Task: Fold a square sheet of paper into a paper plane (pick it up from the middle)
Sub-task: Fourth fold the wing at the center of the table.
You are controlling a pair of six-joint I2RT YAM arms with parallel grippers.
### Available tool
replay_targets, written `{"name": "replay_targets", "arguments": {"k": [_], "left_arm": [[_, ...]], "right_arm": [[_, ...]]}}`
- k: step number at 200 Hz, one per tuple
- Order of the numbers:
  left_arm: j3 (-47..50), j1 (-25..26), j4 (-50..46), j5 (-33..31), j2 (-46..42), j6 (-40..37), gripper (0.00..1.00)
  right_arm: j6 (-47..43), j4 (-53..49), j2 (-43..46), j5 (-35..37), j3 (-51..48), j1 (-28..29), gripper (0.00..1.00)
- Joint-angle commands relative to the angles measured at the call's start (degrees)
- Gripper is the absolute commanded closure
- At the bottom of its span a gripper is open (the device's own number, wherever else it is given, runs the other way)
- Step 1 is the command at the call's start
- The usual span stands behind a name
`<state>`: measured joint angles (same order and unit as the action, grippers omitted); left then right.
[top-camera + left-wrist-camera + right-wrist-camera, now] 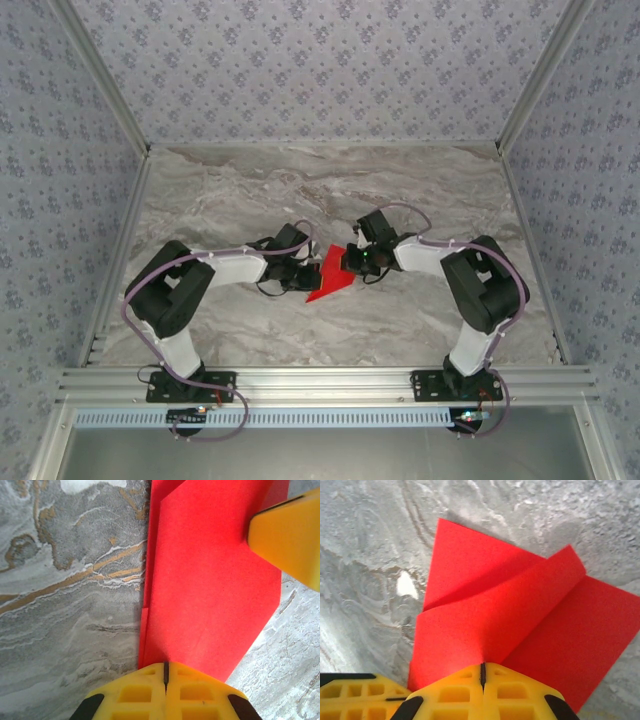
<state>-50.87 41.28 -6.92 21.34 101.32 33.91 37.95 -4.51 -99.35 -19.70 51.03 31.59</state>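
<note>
L gripper (pixel 165 668) is pinched shut on one edge of the red paper (pixel 328 276), prob. to anchor it mid-table (pixel 400 190). R gripper (pixel 482 668), jaws also closed, grips the opp. flap and curls it over, apparently to set the next crease.

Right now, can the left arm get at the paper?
Yes, it seems so: the left gripper is shut on the paper at one edge, with nothing between them. The right gripper pinches a lifted flap off to the side and does not block it.
</note>
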Motion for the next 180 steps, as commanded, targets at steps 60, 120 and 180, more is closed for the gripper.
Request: {"name": "replay_targets", "arguments": {"k": [60,120,180], "left_arm": [[3.2,1.2,-10.0,-7.0,5.9,-0.2,1.00],[4.2,1.3,-8.8,-6.9,5.7,0.2,1.00],[4.4,1.2,-8.3,-6.8,5.9,0.2,1.00]], "right_arm": [[3.9,3.5,0.2,0.7,-0.3,8.4,1.00],[7.0,7.0,-1.8,-1.0,-2.4,8.1,1.00],[12.5,9.8,-2.6,-0.9,-5.8,7.0,1.00]]}}
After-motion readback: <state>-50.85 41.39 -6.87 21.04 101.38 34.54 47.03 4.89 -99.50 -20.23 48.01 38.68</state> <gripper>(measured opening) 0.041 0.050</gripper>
